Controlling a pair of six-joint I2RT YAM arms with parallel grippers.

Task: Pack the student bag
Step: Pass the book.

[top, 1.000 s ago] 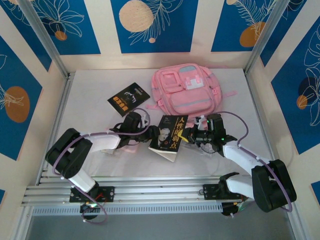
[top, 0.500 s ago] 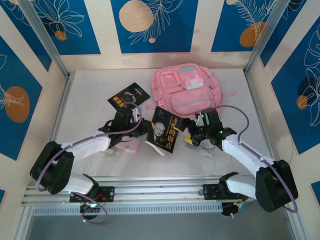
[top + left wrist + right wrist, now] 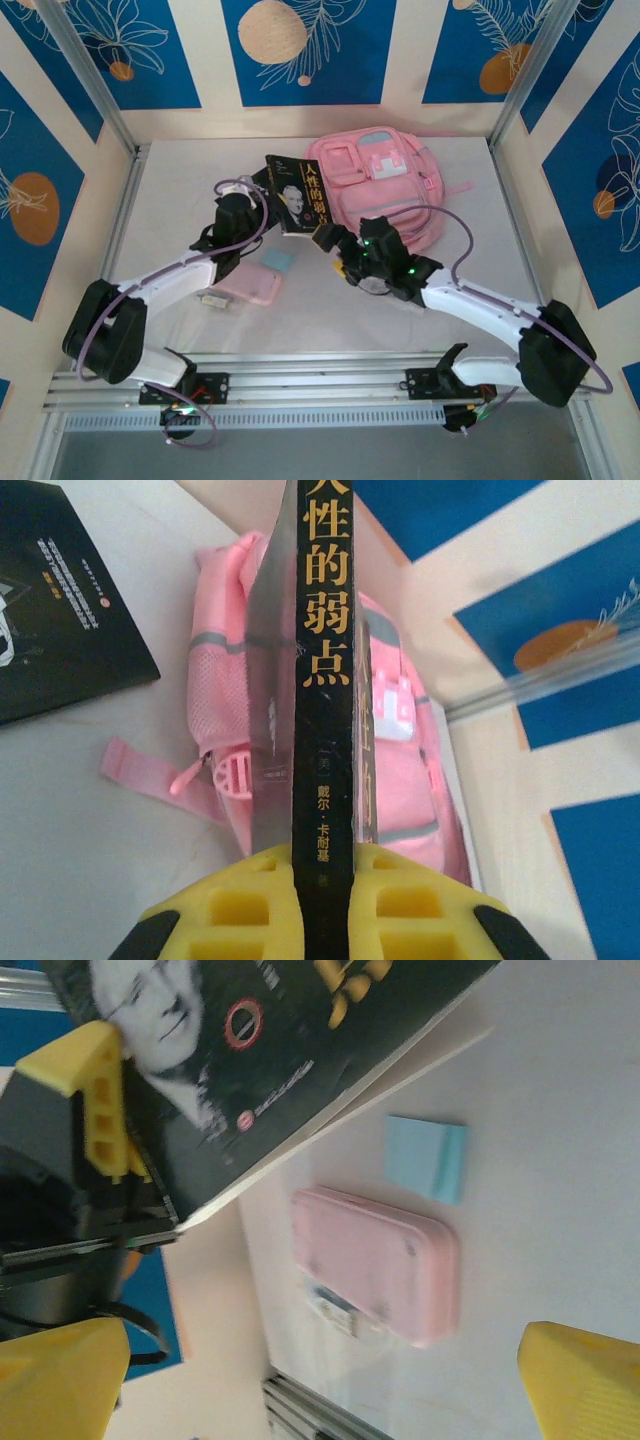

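— Two grippers to report. Left gripper (image 3: 262,196) first?
— Clenched on a black book (image 3: 297,195), spine pinched between the yellow pads (image 3: 250,905). Held edge-on, lifted off the table (image 3: 180,180).
— And the student bag (image 3: 385,185)?
— Just beyond that gripper's fingertips, lying flat, front pockets up. Seen from the wrist, pink on both sides of the held spine.
— Right gripper (image 3: 333,248)?
— Released, jaws wide, nothing between them. Near the held book's lower corner; touching or not, cannot tell. Bag just past it on the far side.
— Ahead of those open jaws?
— Small pink pencil case (image 3: 380,1265) flat on the table, with a blue sticky note (image 3: 428,1158) just beside it, between case and held book. Something small and pale against the case's edge; too blurred to name.
— Anything else by the left gripper?
— Second black book (image 3: 60,600), flat on the table, off to the left of its fingertips and apart from the bag.
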